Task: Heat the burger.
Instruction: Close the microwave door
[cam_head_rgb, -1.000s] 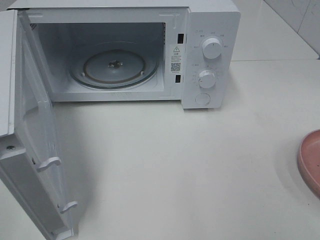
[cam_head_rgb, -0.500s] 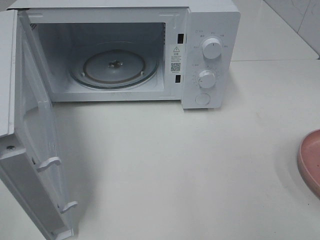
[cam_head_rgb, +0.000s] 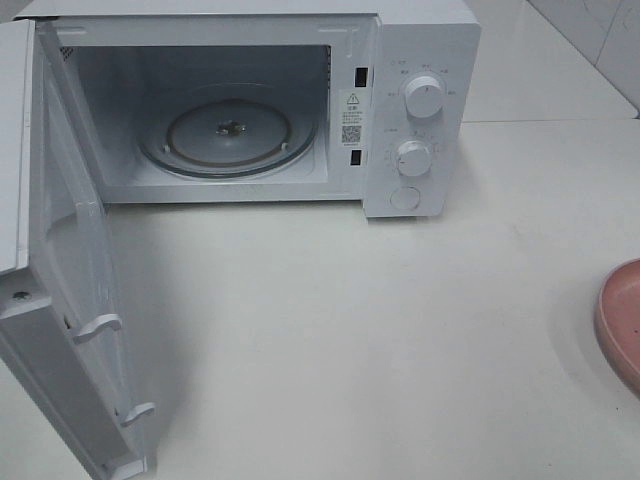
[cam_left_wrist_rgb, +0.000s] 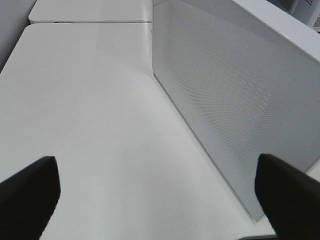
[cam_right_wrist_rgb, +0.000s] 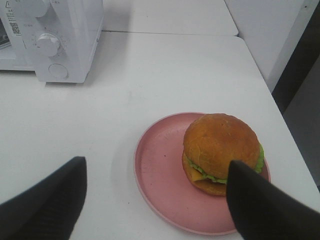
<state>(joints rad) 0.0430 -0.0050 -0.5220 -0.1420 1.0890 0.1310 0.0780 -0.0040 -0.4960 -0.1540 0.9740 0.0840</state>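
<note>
The burger (cam_right_wrist_rgb: 221, 145), with a golden-brown bun and green lettuce, sits toward one side of a pink plate (cam_right_wrist_rgb: 160, 170) on the white table. My right gripper (cam_right_wrist_rgb: 155, 200) hovers open over the plate. One dark finger (cam_right_wrist_rgb: 260, 205) overlaps the burger's near edge, and the other finger (cam_right_wrist_rgb: 50, 200) is over bare table. In the high view only the pink plate's rim (cam_head_rgb: 622, 325) shows at the right edge, and neither arm shows. My left gripper (cam_left_wrist_rgb: 160, 200) is open, with nothing between its fingers, above the table beside the microwave.
The white microwave (cam_head_rgb: 420, 60) stands at the back with its door (cam_head_rgb: 70, 300) swung wide open to the left and a glass turntable (cam_head_rgb: 228, 135) bare inside. Its two knobs (cam_right_wrist_rgb: 47, 44) face the plate. A perforated white microwave panel (cam_left_wrist_rgb: 235, 100) rises close beside the left gripper.
</note>
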